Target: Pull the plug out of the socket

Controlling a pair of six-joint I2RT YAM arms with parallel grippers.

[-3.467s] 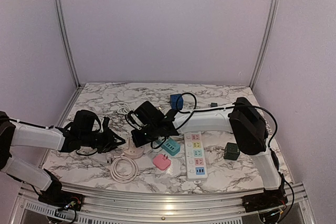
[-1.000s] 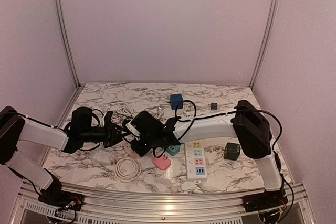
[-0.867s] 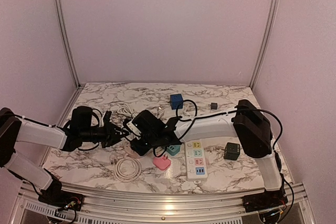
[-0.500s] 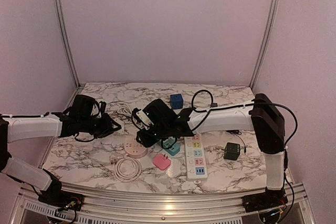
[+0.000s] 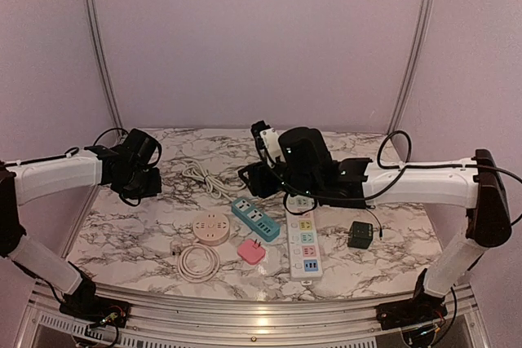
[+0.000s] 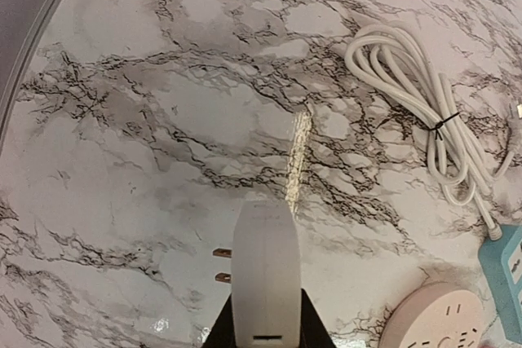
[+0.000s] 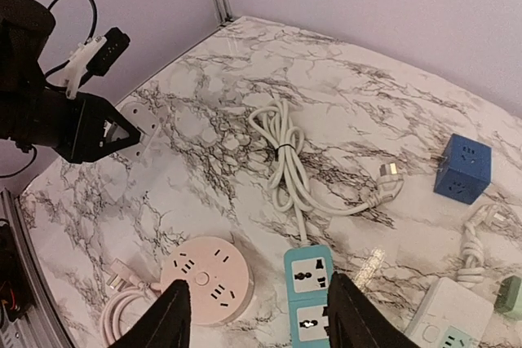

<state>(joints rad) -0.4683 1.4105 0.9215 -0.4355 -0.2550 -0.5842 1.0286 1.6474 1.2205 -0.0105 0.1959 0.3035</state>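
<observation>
The white plug (image 6: 265, 258) is gripped in the left jaws over the worktop (image 6: 163, 120), well apart from the round pink socket (image 5: 211, 227), at its ten o'clock. The right jaws are spread wide, empty. The plug is best lowered onto bare marble, clear of the coiled cable (image 6: 416, 95), before release.

White arms (image 5: 57, 173), black joints (image 5: 134, 160), seemingly cabled
</observation>
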